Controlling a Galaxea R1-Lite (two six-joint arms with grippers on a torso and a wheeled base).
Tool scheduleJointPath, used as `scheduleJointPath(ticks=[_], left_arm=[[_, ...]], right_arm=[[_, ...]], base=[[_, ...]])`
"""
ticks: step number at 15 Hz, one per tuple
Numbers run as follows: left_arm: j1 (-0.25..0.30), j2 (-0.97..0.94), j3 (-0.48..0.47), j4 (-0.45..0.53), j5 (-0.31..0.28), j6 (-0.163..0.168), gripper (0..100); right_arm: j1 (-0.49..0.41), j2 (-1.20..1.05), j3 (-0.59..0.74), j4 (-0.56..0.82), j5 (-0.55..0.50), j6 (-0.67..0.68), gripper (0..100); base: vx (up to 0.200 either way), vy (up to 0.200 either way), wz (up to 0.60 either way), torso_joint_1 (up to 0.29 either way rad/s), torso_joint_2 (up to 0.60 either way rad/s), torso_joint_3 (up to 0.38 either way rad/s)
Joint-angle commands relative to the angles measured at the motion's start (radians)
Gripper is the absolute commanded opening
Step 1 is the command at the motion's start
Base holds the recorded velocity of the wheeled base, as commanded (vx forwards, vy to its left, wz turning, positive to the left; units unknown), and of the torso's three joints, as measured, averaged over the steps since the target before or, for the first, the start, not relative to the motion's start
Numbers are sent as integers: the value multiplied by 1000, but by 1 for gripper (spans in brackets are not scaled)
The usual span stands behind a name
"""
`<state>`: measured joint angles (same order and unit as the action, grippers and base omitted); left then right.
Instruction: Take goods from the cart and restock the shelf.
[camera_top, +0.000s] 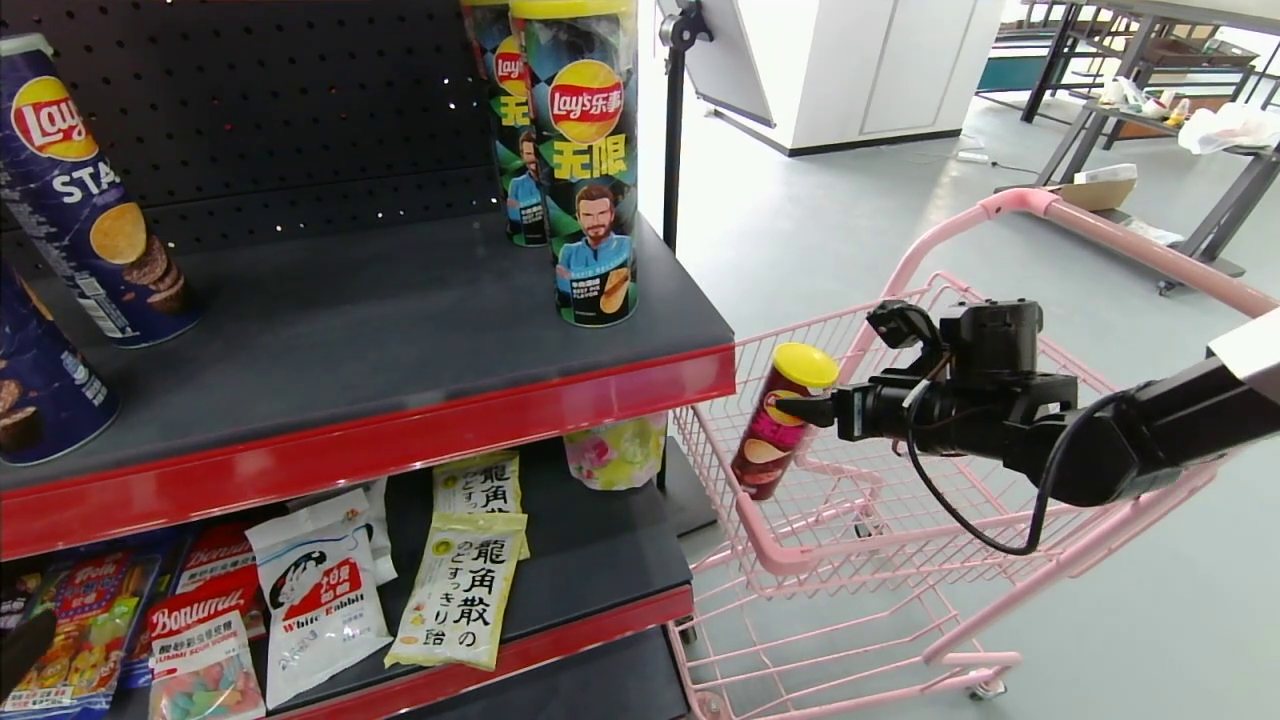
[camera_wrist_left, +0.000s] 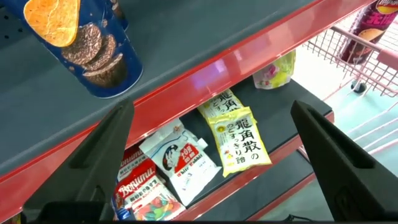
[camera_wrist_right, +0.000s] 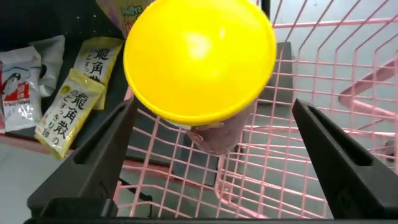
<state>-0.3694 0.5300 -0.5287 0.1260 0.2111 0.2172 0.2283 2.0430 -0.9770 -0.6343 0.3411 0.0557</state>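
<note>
Head view: the right claw is released, fingers either side of the tilted chip can at the left end of the pink cart, beside the shelf; left wrist view: the left claw hangs released near the shelf's red edge; right wrist view: the can's yellow lid lies between spread fingers.

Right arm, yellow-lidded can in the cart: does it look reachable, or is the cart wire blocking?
Probably yes. The right gripper is level with the upper part of the can, jaws open to either side of it, seemingly above the rim of the cart. Nothing appears between them, though contact can't be confirmed.
</note>
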Motion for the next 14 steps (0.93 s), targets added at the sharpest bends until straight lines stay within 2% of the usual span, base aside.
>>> scheduleJointPath(ticks=[1, 4, 10, 11, 14], left_arm=[[0, 21, -7, 0, 1, 1, 100], [0, 27, -13, 0, 7, 1, 100], [0, 50, -30, 0, 8, 1, 100], [0, 51, -31, 0, 8, 1, 100], [0, 58, -36, 0, 8, 1, 100]], right_arm=[[22, 48, -26, -7, -1, 16, 100], [28, 114, -91, -61, -5, 27, 100], [23, 214, -190, -68, -8, 26, 100], [25, 214, -195, -68, -8, 27, 0], [22, 197, -195, -68, -8, 27, 0]], base=[[0, 0, 0, 0, 0, 0], [0, 0, 0, 0, 0, 0], [0, 0, 0, 0, 0, 0], [0, 0, 0, 0, 0, 0], [0, 0, 0, 0, 0, 0]])
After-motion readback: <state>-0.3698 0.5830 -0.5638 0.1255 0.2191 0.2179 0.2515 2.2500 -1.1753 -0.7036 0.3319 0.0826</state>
